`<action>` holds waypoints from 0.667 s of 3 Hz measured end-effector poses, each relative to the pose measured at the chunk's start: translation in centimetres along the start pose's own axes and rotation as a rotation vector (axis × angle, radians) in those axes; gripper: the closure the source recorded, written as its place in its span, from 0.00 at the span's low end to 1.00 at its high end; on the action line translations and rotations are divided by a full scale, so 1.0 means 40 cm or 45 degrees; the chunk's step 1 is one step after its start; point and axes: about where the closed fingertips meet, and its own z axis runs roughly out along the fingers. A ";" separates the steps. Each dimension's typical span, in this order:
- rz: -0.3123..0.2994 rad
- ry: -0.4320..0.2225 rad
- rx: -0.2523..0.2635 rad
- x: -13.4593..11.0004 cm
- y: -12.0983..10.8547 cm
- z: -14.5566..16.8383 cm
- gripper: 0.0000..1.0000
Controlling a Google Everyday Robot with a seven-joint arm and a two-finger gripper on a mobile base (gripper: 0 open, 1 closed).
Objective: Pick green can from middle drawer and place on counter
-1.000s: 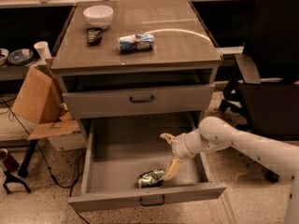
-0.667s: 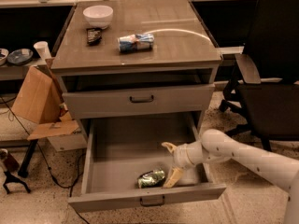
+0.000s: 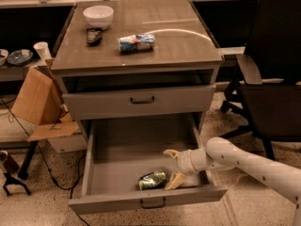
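The green can [image 3: 152, 180] lies on its side on the floor of the open middle drawer [image 3: 122, 149], near the front wall. My gripper [image 3: 171, 168] is inside the drawer just right of the can, fingers spread open, one fingertip [image 3: 173, 182] next to the can's right end and the other [image 3: 170, 153] farther back. The white arm comes in from the lower right. The counter [image 3: 178, 48] is the glossy grey-brown cabinet top above.
On the counter stand a white bowl [image 3: 98, 16], a small dark object [image 3: 94, 35] and a blue-and-white can [image 3: 136, 43] lying down. The upper drawer [image 3: 141, 100] is partly out. A black chair [image 3: 270, 79] stands right, a cardboard box [image 3: 37, 98] left.
The gripper has dropped lower into the drawer and moved toward the front, closer to the green can. The can has not moved.
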 end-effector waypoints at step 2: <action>0.006 -0.011 0.006 -0.015 0.001 -0.013 0.44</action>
